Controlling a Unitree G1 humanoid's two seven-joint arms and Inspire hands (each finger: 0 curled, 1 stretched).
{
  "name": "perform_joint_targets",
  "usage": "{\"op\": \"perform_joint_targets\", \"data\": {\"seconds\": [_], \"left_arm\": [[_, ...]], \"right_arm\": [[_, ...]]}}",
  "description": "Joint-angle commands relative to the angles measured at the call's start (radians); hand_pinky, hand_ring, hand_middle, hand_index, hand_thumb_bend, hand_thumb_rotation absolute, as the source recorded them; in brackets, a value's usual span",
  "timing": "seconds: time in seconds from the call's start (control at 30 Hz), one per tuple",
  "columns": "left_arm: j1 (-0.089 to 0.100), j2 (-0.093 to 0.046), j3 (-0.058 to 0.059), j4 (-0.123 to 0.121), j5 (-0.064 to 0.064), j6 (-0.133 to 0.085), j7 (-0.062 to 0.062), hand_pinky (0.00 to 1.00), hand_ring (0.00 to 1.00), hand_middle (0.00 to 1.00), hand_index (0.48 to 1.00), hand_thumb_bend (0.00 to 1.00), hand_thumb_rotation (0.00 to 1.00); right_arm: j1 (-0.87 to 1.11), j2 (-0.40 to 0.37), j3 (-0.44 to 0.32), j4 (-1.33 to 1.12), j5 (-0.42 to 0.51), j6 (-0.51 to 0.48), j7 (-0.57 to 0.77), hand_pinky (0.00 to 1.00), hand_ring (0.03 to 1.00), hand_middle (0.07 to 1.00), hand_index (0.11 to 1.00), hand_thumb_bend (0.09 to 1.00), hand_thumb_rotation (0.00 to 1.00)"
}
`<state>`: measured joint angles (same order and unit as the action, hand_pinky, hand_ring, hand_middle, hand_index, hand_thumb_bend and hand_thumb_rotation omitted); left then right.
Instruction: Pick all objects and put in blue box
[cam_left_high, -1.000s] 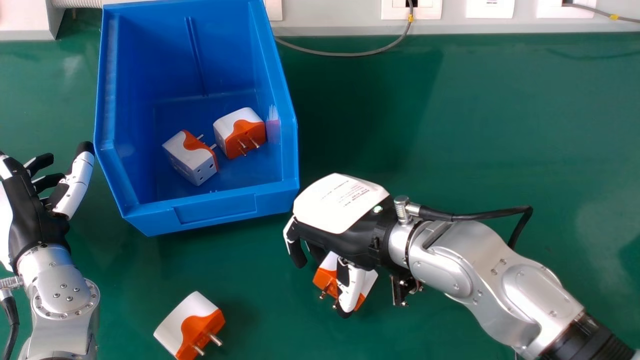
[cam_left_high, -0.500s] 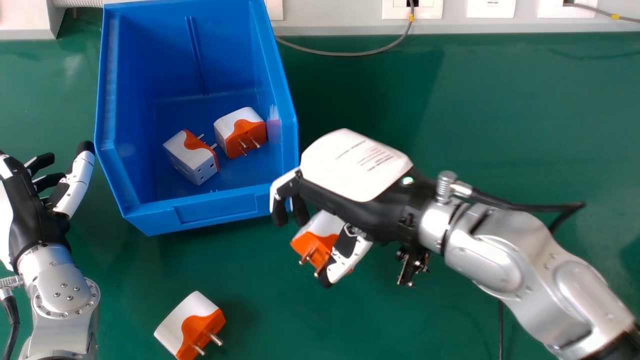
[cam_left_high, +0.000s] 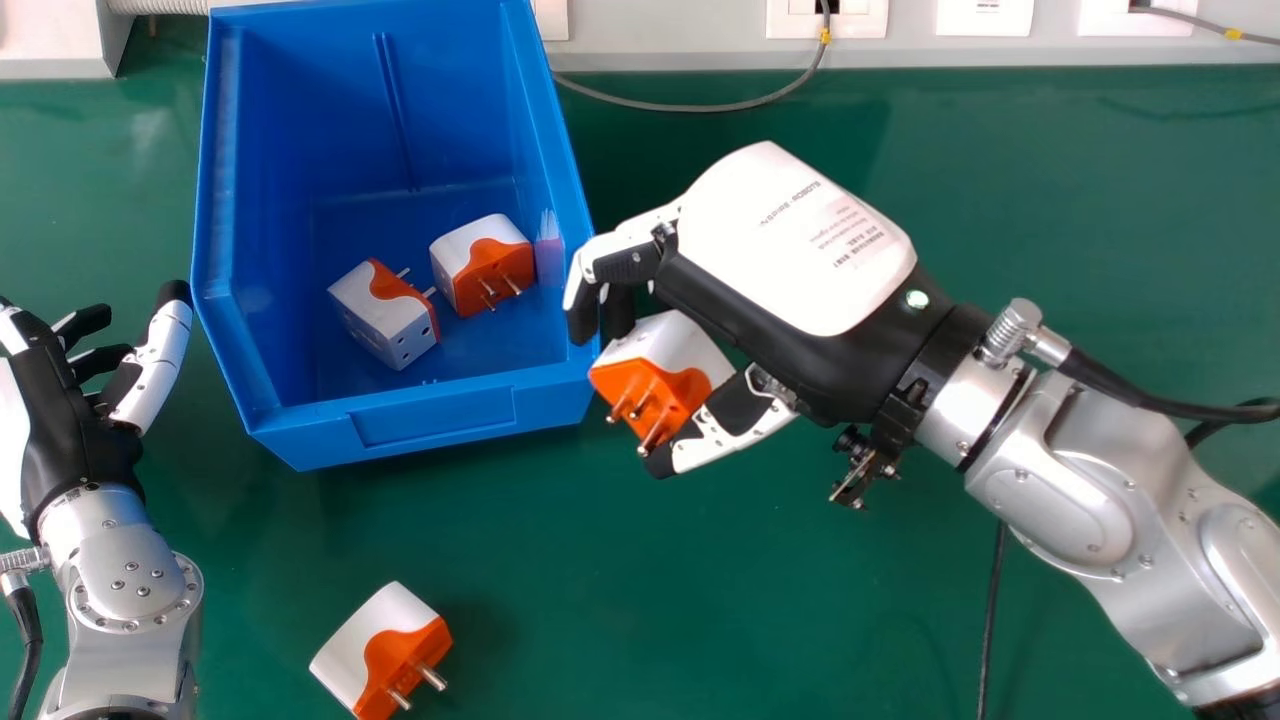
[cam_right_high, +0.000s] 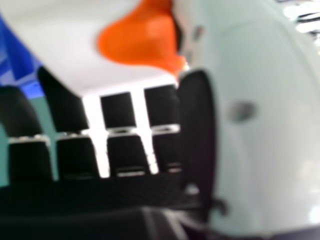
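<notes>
Right hand (cam_left_high: 790, 250) pinched adapter (cam_left_high: 672, 350) near right side of blue box (cam_left_high: 430, 418), presumably for drop-in; left hand (cam_left_high: 75, 430) relaxed.

The plug adapters (cam_left_high: 672, 352) are white with orange, the box (cam_left_high: 430, 420) plain blue, the table (cam_left_high: 800, 600) green.

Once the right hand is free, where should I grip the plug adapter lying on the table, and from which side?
Come from above and pinch the plug adapter across its white body, I'd say: its metal pins jut from the orange face toward the robot and its right, so keep clear of that side.
</notes>
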<state>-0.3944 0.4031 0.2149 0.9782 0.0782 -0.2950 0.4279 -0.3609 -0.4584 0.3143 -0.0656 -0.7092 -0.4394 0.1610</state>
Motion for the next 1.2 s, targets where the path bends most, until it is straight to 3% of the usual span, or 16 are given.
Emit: {"op": "perform_joint_targets", "data": {"seconds": [0.0,0.23,0.4,0.63,0.87,1.17], "left_arm": [[0.001,0.002,-0.008,0.01,0.013,0.009,0.004,0.59,0.72,0.81,0.87,0.63,0.53],[-0.002,0.0,-0.013,0.014,0.012,0.008,0.01,0.59,0.73,0.81,0.87,0.63,0.53],[-0.005,0.002,-0.02,0.02,0.017,0.013,0.017,0.59,0.73,0.81,0.87,0.63,0.53],[-0.009,0.003,-0.018,0.029,0.008,0.007,0.009,0.59,0.73,0.81,0.868,0.63,0.53],[-0.009,0.001,-0.015,0.035,0.003,-0.001,0.003,0.58,0.73,0.81,0.865,0.63,0.53],[-0.005,-0.007,-0.009,0.026,-0.005,-0.002,-0.002,0.59,0.73,0.81,0.864,0.63,0.53]], "right_arm": [[-0.009,0.007,-0.025,-0.048,0.014,0.002,-0.016,0.19,0.308,0.475,0.453,0.529,0.0],[-0.014,0.019,-0.031,-0.059,0.035,-0.009,-0.015,0.14,0.225,0.472,0.343,0.548,0.0],[-0.031,0.034,-0.035,-0.06,0.044,-0.018,-0.023,0.13,0.212,0.472,0.324,0.551,0.0],[-0.099,0.074,-0.034,-0.08,0.041,-0.022,-0.029,0.12,0.194,0.471,0.325,0.554,0.0],[-0.203,0.139,0.003,-0.031,-0.02,-0.028,-0.077,0.12,0.195,0.471,0.328,0.555,0.0],[-0.302,0.187,0.035,0.057,-0.026,-0.064,-0.1,0.16,0.239,0.471,0.338,0.556,0.0]]}}
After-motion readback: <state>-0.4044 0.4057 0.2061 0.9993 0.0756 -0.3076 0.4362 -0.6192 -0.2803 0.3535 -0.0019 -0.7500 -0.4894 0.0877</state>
